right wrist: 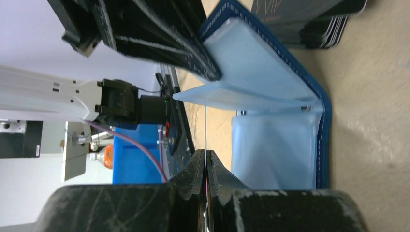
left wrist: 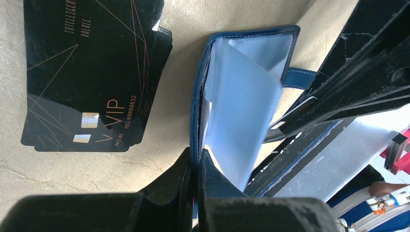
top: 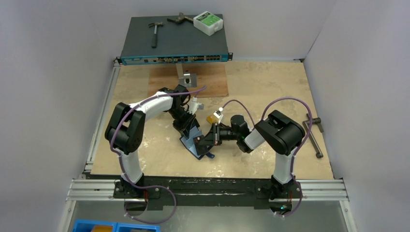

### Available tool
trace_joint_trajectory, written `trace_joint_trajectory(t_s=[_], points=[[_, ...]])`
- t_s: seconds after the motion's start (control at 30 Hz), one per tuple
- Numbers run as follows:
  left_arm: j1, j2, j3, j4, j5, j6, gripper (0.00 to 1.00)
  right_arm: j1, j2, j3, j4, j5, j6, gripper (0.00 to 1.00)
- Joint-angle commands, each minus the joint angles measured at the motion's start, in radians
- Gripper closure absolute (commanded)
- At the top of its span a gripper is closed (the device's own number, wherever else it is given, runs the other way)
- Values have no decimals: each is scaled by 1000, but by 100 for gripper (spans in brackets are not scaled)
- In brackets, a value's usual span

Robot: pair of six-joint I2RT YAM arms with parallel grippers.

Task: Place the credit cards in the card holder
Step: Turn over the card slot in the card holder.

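Note:
The card holder (left wrist: pixel 241 96) lies open on the table, navy outside with pale blue sleeves inside (right wrist: pixel 270 87). My left gripper (left wrist: pixel 197 157) is shut on the edge of its cover and holds that flap up. My right gripper (right wrist: pixel 206 157) is shut on a thin credit card (right wrist: pixel 205 125) seen edge-on, whose far end meets the lip of a pale blue sleeve. A stack of black credit cards (left wrist: pixel 92 72) marked VIP rests on the table just beside the holder. From above, both grippers (top: pixel 187 129) (top: pixel 209 137) meet over the card holder (top: pixel 193 144).
A network switch (top: pixel 174 46) stands at the back with a hammer (top: pixel 154 33) and a white box (top: pixel 208 22) on it. In front of it lies a wooden board (top: pixel 193 82). A metal clamp tool (top: pixel 314 137) lies at the right edge.

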Motion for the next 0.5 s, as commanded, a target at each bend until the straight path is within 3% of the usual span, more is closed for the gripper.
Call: trace_joint_trajectory(t_s=[0.0,0.47], points=[[-6,-47,-3,11,21,-11,99,-1,10,48,16,36,1,100],[-5,-48,0,10,28,-21,99,-2,11,58,-91,78,-54,100]])
